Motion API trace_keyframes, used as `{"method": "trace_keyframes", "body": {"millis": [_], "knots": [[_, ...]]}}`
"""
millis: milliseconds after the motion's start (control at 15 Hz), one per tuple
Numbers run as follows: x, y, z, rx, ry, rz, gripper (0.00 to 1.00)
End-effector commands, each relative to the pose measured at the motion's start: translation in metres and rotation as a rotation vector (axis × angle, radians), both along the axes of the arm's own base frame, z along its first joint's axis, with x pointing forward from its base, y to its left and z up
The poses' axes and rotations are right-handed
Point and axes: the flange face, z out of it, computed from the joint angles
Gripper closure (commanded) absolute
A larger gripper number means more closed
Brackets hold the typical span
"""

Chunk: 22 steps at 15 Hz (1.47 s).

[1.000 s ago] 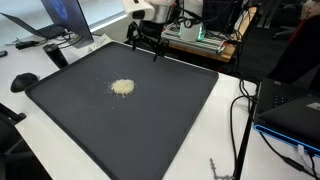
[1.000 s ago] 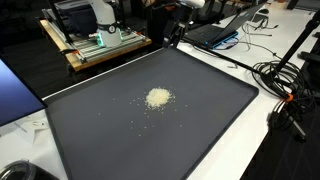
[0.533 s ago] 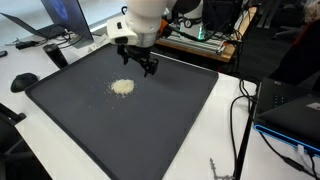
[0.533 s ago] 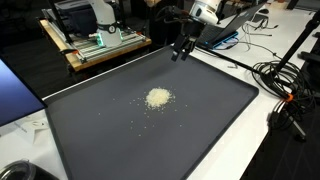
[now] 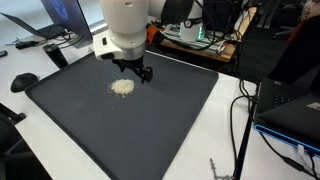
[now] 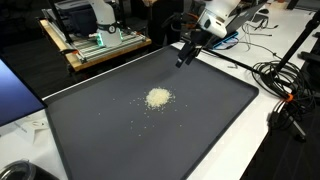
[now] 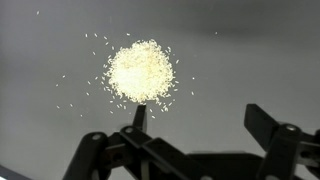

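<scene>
A small pile of pale grains [image 5: 121, 87] lies on a large dark tray [image 5: 150, 120], with loose grains scattered round it. It also shows in the other exterior view [image 6: 157, 98] and in the wrist view [image 7: 140, 72]. My gripper [image 5: 135, 71] hangs above the tray, close to the pile on its far side; in the other exterior view [image 6: 186, 53] it sits over the tray's far edge. In the wrist view the gripper [image 7: 200, 118] is open and empty, its fingers wide apart, one fingertip just under the pile's edge.
The tray [image 6: 120, 130] lies on a white table. Laptops [image 5: 55, 20] and cables [image 5: 245, 110] stand around it. A wooden bench with equipment [image 6: 95, 40] is behind. More cables [image 6: 285, 85] lie at the side.
The arm has swung in over the tray and lowered toward the grain pile. The gripper stays open. The pile has not moved.
</scene>
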Motion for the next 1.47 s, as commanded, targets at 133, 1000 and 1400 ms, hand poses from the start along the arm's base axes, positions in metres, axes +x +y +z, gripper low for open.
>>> {"method": "trace_keyframes", "body": {"millis": [133,1000,1400], "knots": [[0.01,-0.006,0.0,0.061,0.01,0.016,0.0],[0.079,-0.168,0.004,0.462,0.066,-0.215,0.0],[0.079,-0.242,-0.006,0.664,0.055,-0.372,0.0]]}}
